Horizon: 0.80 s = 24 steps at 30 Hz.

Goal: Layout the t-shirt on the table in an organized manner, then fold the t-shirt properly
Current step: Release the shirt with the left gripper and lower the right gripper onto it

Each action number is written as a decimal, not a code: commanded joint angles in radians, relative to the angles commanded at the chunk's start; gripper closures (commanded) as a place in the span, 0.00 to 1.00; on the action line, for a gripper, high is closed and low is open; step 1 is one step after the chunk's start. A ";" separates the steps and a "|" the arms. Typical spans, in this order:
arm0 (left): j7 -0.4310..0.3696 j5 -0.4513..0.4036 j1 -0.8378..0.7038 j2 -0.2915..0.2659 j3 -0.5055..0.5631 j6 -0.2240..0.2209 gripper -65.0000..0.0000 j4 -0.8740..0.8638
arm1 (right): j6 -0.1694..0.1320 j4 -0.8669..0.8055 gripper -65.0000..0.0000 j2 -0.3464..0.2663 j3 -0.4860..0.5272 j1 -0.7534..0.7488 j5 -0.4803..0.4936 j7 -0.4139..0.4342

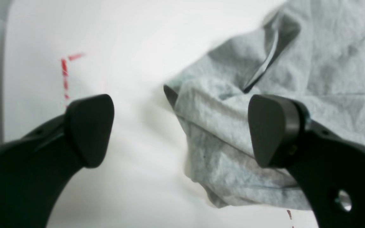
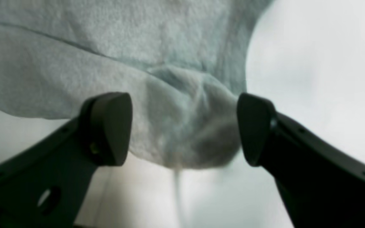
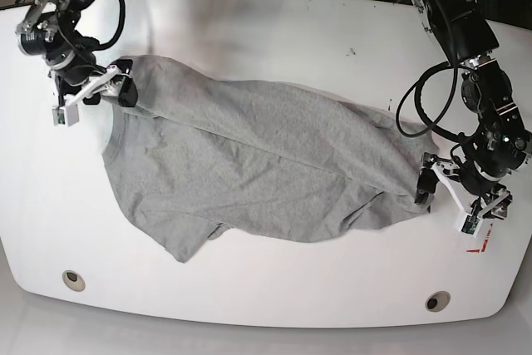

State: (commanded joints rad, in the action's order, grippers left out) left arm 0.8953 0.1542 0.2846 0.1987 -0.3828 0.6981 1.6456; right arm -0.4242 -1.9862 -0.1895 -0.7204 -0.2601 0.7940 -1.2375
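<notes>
The grey t-shirt (image 3: 249, 172) lies spread and wrinkled across the white table (image 3: 266, 31), with a corner trailing toward the front left. My right gripper (image 3: 121, 89) is at the shirt's far-left corner. In the right wrist view it (image 2: 182, 126) is open, and a bulge of the t-shirt (image 2: 182, 95) sits between its fingers (image 2: 109, 126). My left gripper (image 3: 427, 187) is at the shirt's right edge. In the left wrist view it (image 1: 182, 129) is open; one finger (image 1: 274, 129) is over the t-shirt (image 1: 296, 63), the other (image 1: 90, 129) over bare table.
Two round grey grommets (image 3: 73, 280) (image 3: 438, 300) sit near the table's front edge. A red dashed mark (image 3: 478, 247) (image 1: 64, 76) lies on the table just past my left gripper. Cables hang from both arms.
</notes>
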 joint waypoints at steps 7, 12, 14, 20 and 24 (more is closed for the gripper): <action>0.000 0.000 -0.031 -0.002 0.000 0.000 0.00 0.023 | 0.000 0.002 0.26 0.015 -0.048 -0.055 0.015 0.000; 0.000 0.000 -0.044 -0.005 0.000 0.000 0.00 0.023 | 0.000 0.009 0.26 0.017 -0.098 -0.087 0.009 0.000; 0.000 0.000 -0.058 -0.005 0.000 0.000 0.00 0.023 | -0.002 0.028 0.26 0.017 -0.100 -0.095 0.011 0.000; 0.000 0.000 -0.069 -0.005 0.000 0.000 0.00 0.023 | -0.038 0.106 0.26 0.018 -0.092 -0.097 0.011 0.002; 0.000 0.000 -0.087 -0.003 0.000 0.000 0.00 0.023 | -0.069 0.181 0.25 0.018 -0.058 -0.097 0.011 0.035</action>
State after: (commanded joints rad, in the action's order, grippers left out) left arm 0.8953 0.1542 0.1972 0.1956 -0.3828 0.6981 1.6686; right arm -0.4933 -1.8052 -0.1711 -0.7787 -0.3567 0.8048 -1.2022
